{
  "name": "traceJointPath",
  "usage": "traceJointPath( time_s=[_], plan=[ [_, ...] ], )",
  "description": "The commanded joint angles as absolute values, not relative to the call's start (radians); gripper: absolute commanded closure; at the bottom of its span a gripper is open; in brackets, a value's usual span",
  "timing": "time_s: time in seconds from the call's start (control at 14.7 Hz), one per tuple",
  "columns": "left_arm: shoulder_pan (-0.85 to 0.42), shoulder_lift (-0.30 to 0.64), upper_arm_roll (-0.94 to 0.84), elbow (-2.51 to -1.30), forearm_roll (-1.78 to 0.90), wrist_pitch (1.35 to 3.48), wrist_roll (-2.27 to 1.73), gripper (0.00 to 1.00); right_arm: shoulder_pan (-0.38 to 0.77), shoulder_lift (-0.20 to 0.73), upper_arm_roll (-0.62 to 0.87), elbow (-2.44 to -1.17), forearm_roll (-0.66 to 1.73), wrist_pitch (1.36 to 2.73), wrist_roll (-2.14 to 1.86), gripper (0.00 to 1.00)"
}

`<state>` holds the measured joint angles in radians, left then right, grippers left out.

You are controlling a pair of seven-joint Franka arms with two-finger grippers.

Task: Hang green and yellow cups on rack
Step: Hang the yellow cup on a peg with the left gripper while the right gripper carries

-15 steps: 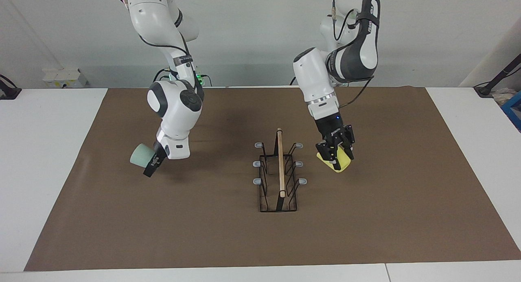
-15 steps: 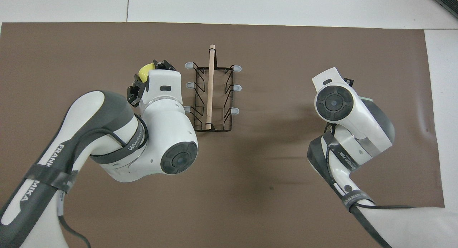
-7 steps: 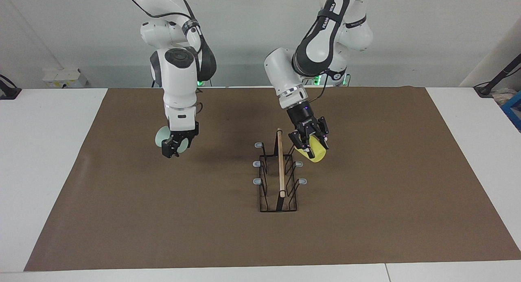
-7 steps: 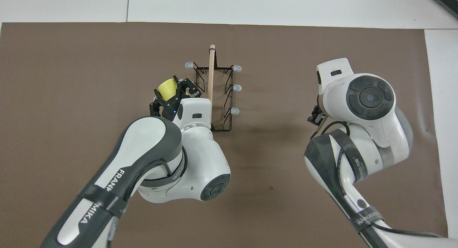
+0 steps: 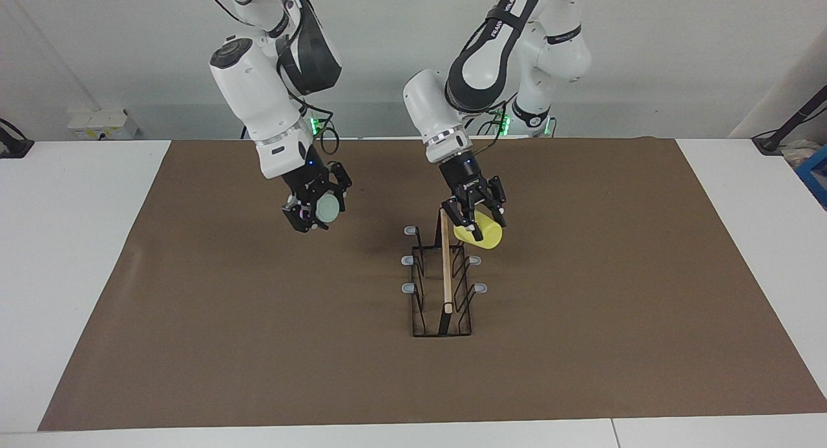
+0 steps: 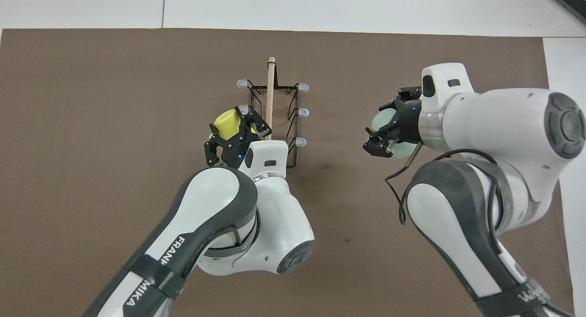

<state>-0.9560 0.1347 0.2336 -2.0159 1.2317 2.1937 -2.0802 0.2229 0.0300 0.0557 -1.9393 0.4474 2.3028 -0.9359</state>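
On the brown mat (image 5: 581,344) that covers the tabletop (image 5: 77,254), the facing view shows the rack (image 5: 442,286) standing near the middle, its wooden bar (image 5: 446,260) running away from the robots. The left gripper (image 5: 476,216) hangs over the rack's end nearest the robots, on the left arm's side of the bar, its fingers (image 5: 462,217) pinching the yellow cup (image 5: 479,232). The cup tilts, one end close to the bar and just above the capped prongs (image 5: 474,260); whether it touches a prong cannot be told. The right gripper (image 5: 316,209) is in the air over bare mat, well apart from the rack toward the right arm's end, its fingers (image 5: 298,219) clamped on the green cup (image 5: 327,209), whose round end faces the camera.

In the overhead view, the left gripper (image 6: 233,136) covers the prong nearest the robots on the left arm's side of the rack (image 6: 274,120), with the yellow cup (image 6: 227,122) held between its fingers (image 6: 211,151) and pointing away from the robots, beside the bar (image 6: 270,97). The right gripper (image 6: 387,133) points toward the rack from the right arm's end, its fingers (image 6: 377,148) closed around the green cup (image 6: 389,125), with open mat (image 6: 114,79) between cup and rack.
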Motion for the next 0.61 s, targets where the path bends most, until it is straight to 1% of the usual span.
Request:
traceJointPath(
  time_s=[0.0, 0.07, 0.14, 0.2, 0.27, 0.34, 0.41, 0.48, 0.54],
  plan=[
    [-0.988, 0.078, 0.242, -2.066, 1.214, 2.174, -2.085, 0.92, 0.21, 0.012, 0.061, -1.944, 0.657, 2.318, -1.067, 1.0],
    [-0.999, 0.075, 0.242, -2.066, 1.195, 2.174, -2.082, 0.84, 0.209, 0.005, 0.061, -1.947, 0.722, 2.318, -1.124, 1.0],
    [-1.0, 0.071, 0.241, -2.068, 1.183, 2.174, -2.08, 0.83, 0.201, 0.002, 0.061, -1.95, 0.797, 2.316, -1.188, 1.0],
    [-1.0, 0.061, 0.241, -2.069, 1.151, 2.172, -2.079, 0.74, 0.195, 0.0, 0.061, -1.951, 0.892, 2.318, -1.26, 1.0],
    [-1.0, 0.049, 0.241, -2.069, 1.131, 2.172, -2.069, 0.49, 0.192, -0.005, 0.06, -1.953, 0.979, 2.318, -1.326, 1.0],
    [-1.0, 0.043, 0.241, -2.068, 1.128, 2.172, -2.053, 0.27, 0.189, -0.012, 0.058, -1.959, 1.049, 2.318, -1.375, 1.0],
    [-0.999, 0.035, 0.241, -2.068, 1.121, 2.174, -2.039, 0.24, 0.172, -0.017, 0.058, -1.97, 1.101, 2.318, -1.415, 1.0],
    [-0.996, 0.031, 0.241, -2.06, 1.102, 2.175, -2.023, 0.19, 0.169, -0.02, 0.058, -1.971, 1.156, 2.319, -1.451, 1.0],
    [-0.993, 0.031, 0.241, -2.053, 1.071, 2.175, -1.985, 0.06, 0.169, -0.021, 0.058, -1.971, 1.219, 2.324, -1.472, 1.0]
  ],
)
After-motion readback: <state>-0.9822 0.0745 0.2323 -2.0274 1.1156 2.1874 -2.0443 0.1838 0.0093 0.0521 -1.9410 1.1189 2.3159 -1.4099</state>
